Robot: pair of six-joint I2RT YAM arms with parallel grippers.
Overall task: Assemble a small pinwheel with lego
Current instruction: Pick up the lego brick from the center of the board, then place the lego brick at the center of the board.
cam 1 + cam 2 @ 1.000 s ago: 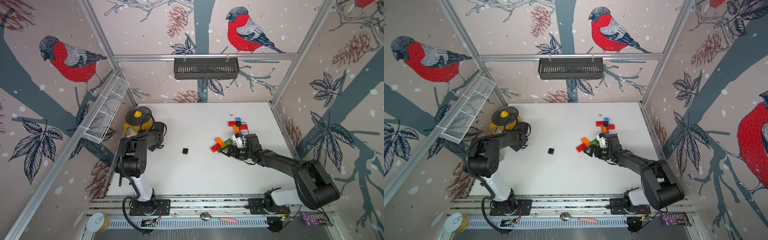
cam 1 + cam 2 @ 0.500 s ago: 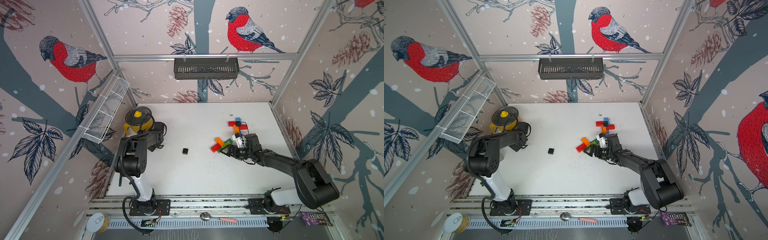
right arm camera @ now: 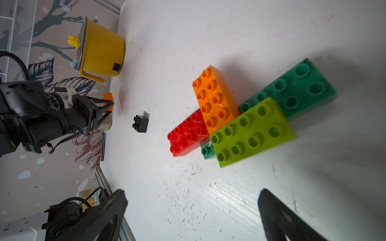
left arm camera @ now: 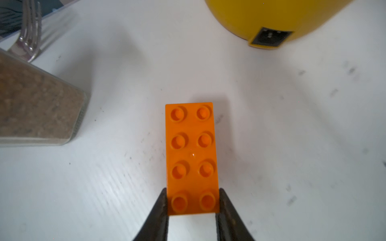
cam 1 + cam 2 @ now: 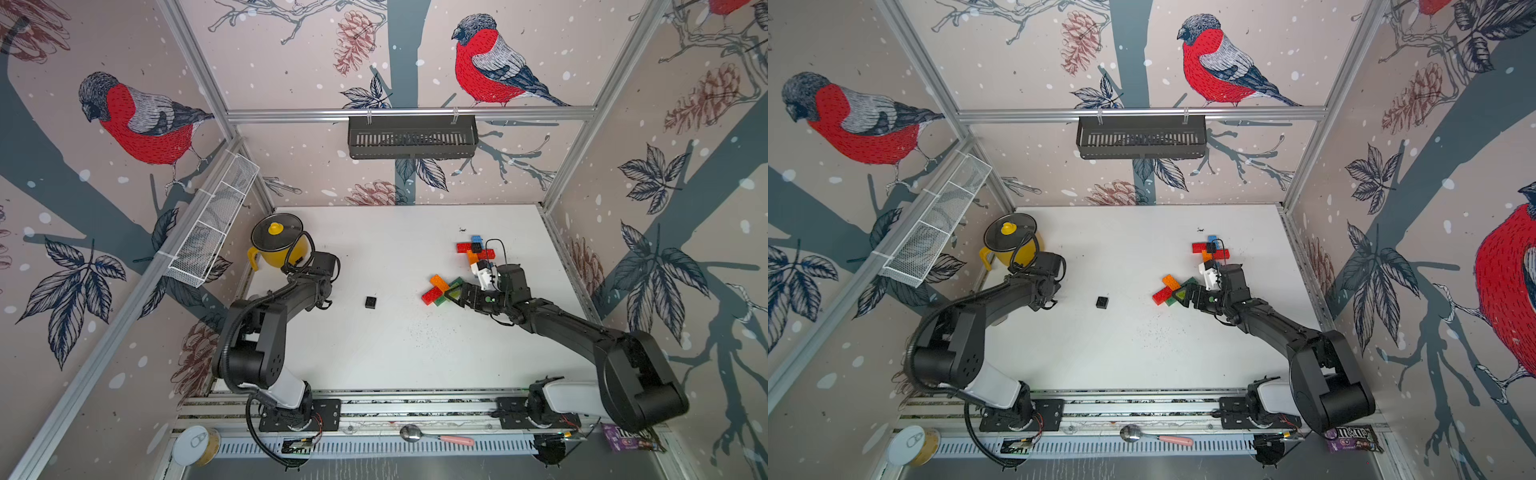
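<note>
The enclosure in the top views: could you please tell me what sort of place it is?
Probably a robot test cell: a left arm and right arm bolted to a rail fronting a white table, aluminium framing with bird-print wall panels, and props such as lego bricks and a yellow pot.

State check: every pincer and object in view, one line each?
left pincer: shut on orange brick
right pincer: open, empty, facing near brick cluster
near brick cluster: four bricks stacked, on table
black brick: loose, alone on table
far brick cluster: assembled, on table
yellow pot: lid on
</note>
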